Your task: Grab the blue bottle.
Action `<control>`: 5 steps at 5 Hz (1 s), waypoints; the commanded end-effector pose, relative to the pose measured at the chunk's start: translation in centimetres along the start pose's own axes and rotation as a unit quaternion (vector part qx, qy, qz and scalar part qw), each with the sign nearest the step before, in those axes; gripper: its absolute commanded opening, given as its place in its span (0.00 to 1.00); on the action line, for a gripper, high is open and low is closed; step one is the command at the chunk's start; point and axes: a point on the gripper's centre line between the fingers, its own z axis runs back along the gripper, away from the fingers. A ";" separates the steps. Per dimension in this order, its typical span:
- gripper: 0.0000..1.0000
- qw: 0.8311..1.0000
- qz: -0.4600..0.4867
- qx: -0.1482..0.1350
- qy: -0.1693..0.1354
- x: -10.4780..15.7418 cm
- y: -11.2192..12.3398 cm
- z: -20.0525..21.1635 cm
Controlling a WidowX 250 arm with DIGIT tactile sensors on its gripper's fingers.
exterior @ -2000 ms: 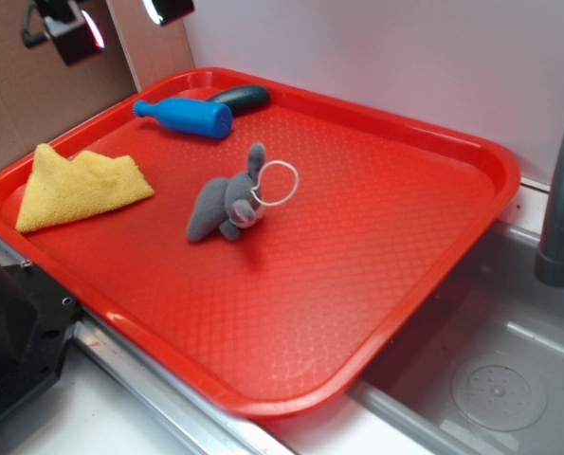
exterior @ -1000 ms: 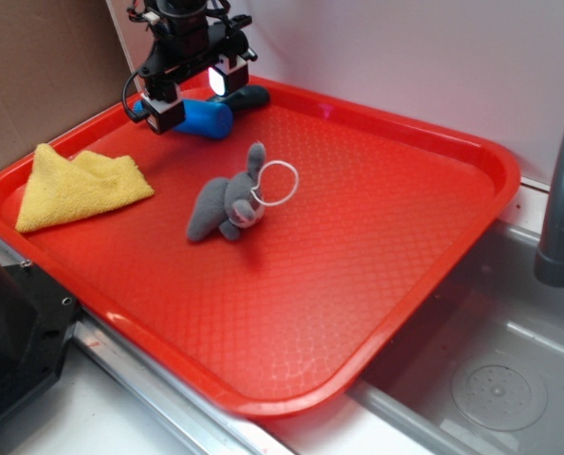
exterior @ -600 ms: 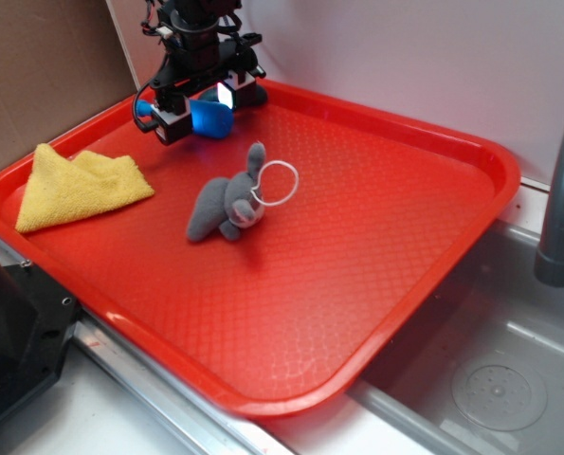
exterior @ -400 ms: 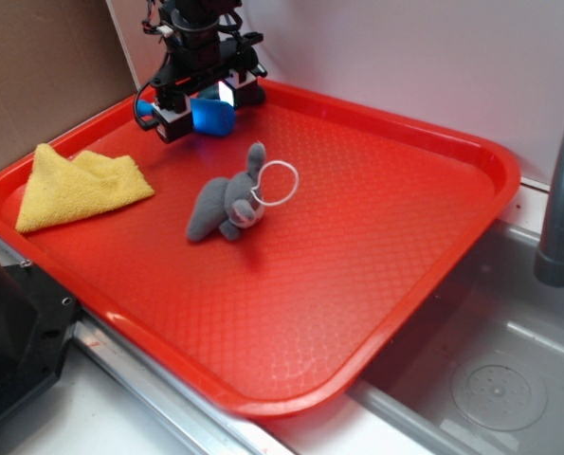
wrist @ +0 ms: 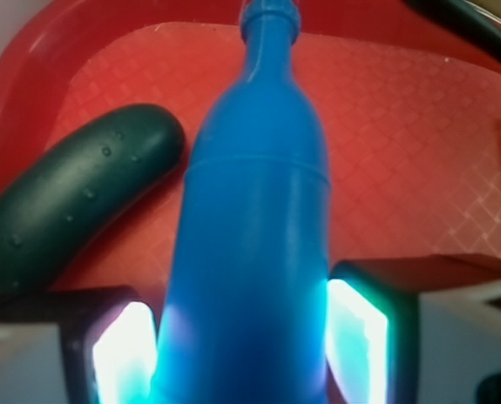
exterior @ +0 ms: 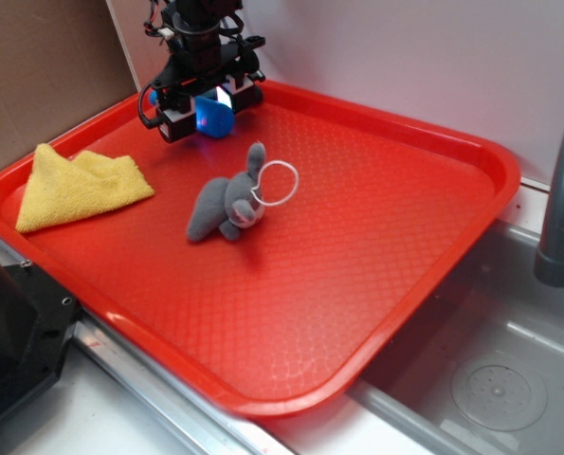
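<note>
Jaws of my gripper straddle blue bottle, pads lit at both sides; firm contact cannot be told. Bottle lies at far corner of red tray, dark green oblong just beside.

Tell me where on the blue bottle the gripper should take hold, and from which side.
Grip the blue bottle across its wide cylindrical body, from above, one finger on each side as the gripper now sits. It lies flat, its neck is narrow, and the dark oblong object crowds one flank.
</note>
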 end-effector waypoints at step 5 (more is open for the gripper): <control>0.00 0.937 -0.297 -0.126 0.135 -0.3 8.4 15.9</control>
